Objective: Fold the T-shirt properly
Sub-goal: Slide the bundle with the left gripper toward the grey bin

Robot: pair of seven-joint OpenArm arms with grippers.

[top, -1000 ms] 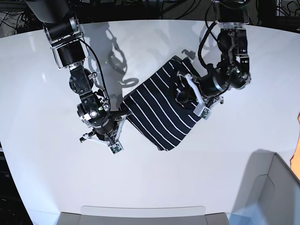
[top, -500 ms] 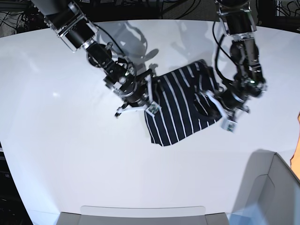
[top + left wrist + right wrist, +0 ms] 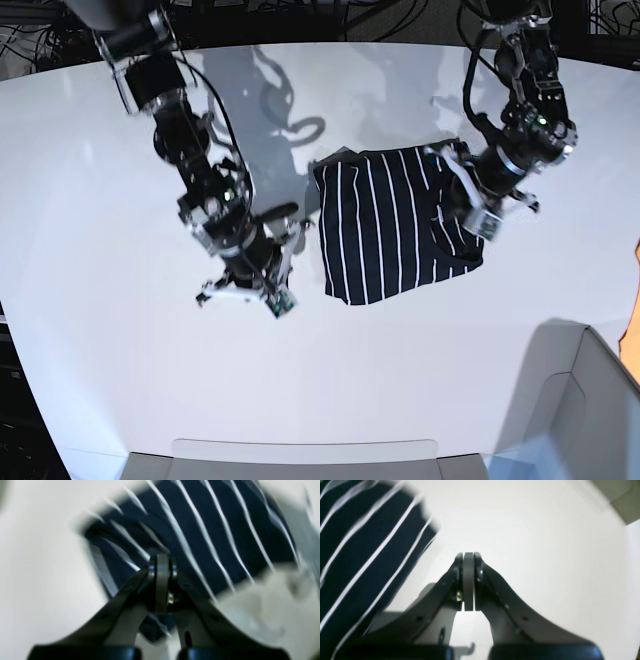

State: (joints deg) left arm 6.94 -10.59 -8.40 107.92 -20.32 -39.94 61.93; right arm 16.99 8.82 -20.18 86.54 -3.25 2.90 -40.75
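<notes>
Base view: T-shirt (image 3: 395, 222) folded on white table (image 3: 100, 340); left tool (image 3: 462, 208) pinched closed over it, right tool (image 3: 280, 262) closed beside it.

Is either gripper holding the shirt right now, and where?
The right gripper is shut on nothing, clear of the T-shirt. The left gripper is shut over the shirt's edge; whether it pinches fabric cannot be told.

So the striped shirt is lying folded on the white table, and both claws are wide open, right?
Not quite. The T-shirt does lie folded on the white table, but both claws are shut: the wrist views show the left gripper and right gripper with jaws pressed together.
</notes>
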